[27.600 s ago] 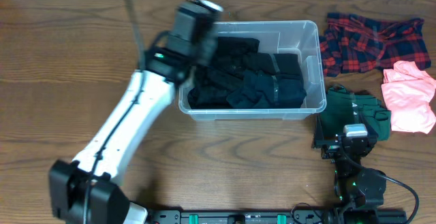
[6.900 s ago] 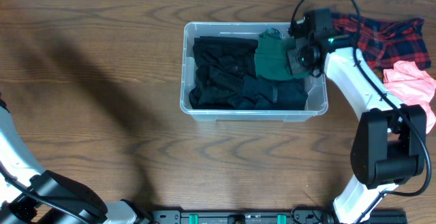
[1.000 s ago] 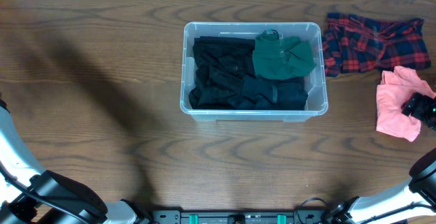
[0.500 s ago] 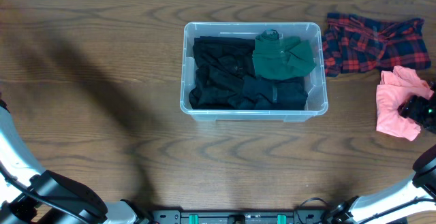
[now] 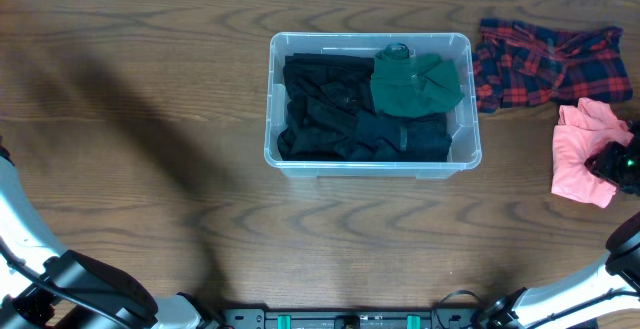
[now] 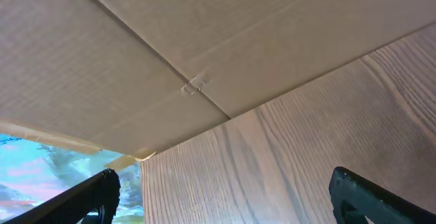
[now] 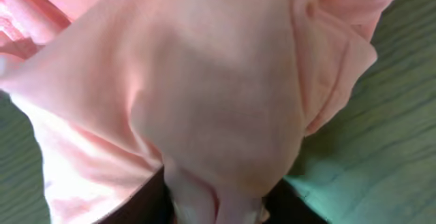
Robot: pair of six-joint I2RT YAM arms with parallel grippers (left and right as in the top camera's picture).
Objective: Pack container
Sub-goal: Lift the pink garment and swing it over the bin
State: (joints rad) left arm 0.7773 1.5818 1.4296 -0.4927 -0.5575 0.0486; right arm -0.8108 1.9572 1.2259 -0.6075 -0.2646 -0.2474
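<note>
At right tabletop [image 5: 150, 89] edge: right gripper [image 5: 622, 161] — jaws pinch pink garment [image 5: 578, 154]
left gripper [image 6: 225, 197]: jaws wide open, empty
container [image 5: 272, 99]: mid-tabletop, dark clothes [image 5: 320, 109] and green garment [image 5: 415, 81] inside
step: grasping pink garment
next: lift, carry over container — release

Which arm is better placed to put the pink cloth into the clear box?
The right. The right gripper is pinching the pink cloth, right of the container; the left gripper hangs open, no cloth near it.

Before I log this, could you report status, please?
Left tool open. Right tool pinching pink garment. Container holds black clothes, green garment. Nothing in the way.
</note>
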